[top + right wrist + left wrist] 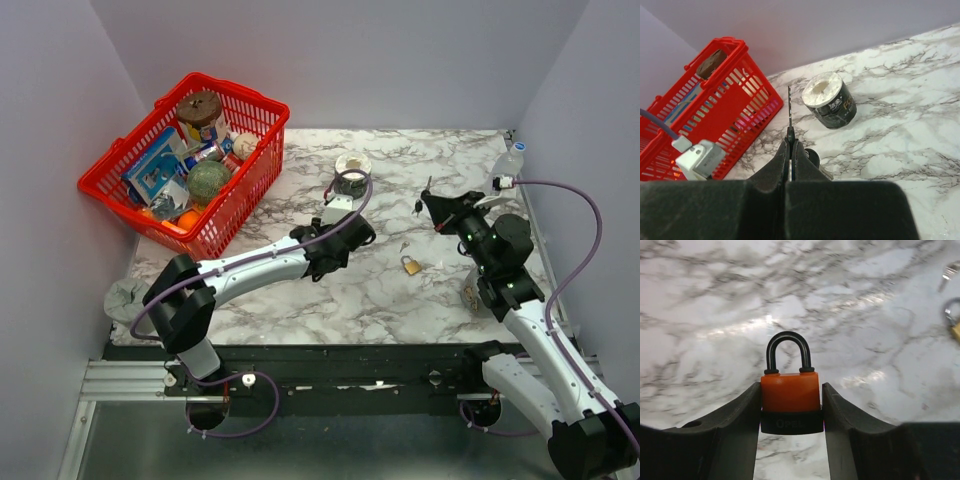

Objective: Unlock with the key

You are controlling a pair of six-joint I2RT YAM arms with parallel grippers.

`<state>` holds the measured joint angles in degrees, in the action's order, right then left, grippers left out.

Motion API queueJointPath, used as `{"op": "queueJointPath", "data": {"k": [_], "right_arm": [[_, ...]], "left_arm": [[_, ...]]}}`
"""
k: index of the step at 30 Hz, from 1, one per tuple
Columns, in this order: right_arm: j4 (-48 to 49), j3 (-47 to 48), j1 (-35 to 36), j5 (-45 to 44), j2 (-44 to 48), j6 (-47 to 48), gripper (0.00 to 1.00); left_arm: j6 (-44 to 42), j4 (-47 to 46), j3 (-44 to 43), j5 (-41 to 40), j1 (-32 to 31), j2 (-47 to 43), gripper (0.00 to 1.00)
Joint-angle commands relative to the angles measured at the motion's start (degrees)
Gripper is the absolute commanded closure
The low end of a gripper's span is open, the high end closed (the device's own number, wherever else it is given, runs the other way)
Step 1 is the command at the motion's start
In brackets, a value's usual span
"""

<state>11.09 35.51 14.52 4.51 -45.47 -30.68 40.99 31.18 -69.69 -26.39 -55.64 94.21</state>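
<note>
Overhead and wrist views of a marble table (380, 290). My left gripper (791, 388) was part-spread and pinching the orange-and-black padlock (790, 397) by its two sides, with the shackle pointing to 12 o'clock in the left wrist view and the black base toward the palm. My right gripper (790, 146) was pressed together on the key (789, 107), whose thin blade stood out past the fingertips toward 12 o'clock in its wrist view. From overhead, the key hand sat at 3 o'clock of the padlock hand, well apart from it.

I saw several risks. I could not see the keyhole. If it sat in the base, the left palm would likely block the blade's path. The blade was slender and gripped only at the head, so a slightly off-line approach could twist it in the fingers or knock it free. The padlock was only squeezed at its flanks, so a push from the key could slide it out. A small brass padlock (411, 265) lay at 4 o'clock of the left hand and could be mistaken for the target.
</note>
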Motion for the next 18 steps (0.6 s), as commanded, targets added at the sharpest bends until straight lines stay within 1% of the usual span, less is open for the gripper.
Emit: {"op": "queueJointPath", "data": {"k": [1, 2, 3, 5, 6, 10, 18], "right_arm": [[0.6, 0.18, -0.28, 4.71, 0.56, 2.2, 0.99], [0.08, 0.18, -0.2, 4.98, 0.65, 2.37, 0.99], [-0.19, 0.09, -0.2, 5.67, 0.74, 2.64, 0.99], [-1.07, -0.52, -0.2, 6.47, 1.09, 2.81, 0.99], [-1.33, -0.96, -0.28, 7.26, 1.18, 2.9, 0.99], [-1.86, -3.25, -0.2, 8.14, 1.97, 3.17, 0.99], [-0.55, -6.41, -0.28, 11.48, 1.62, 1.94, 0.99]], "left_arm": [[-4.33, 16.36, -5.97, -21.67, -0.44, 0.53, 0.95], [-4.95, 17.59, -6.85, -23.08, -0.61, 0.97, 0.95], [-5.48, 20.3, -7.82, -26.14, -0.79, 1.67, 0.95], [-6.98, 23.04, -10.54, -28.62, -1.31, 4.04, 0.95], [-7.24, 26.01, -11.42, -31.24, -1.4, 5.0, 0.95], [-8.47, 31.3, -15.03, -35.21, -1.76, 9.92, 0.95], [-11.63, 32.1, -16.0, -36.01, -1.84, 10.9, 0.95]]}}
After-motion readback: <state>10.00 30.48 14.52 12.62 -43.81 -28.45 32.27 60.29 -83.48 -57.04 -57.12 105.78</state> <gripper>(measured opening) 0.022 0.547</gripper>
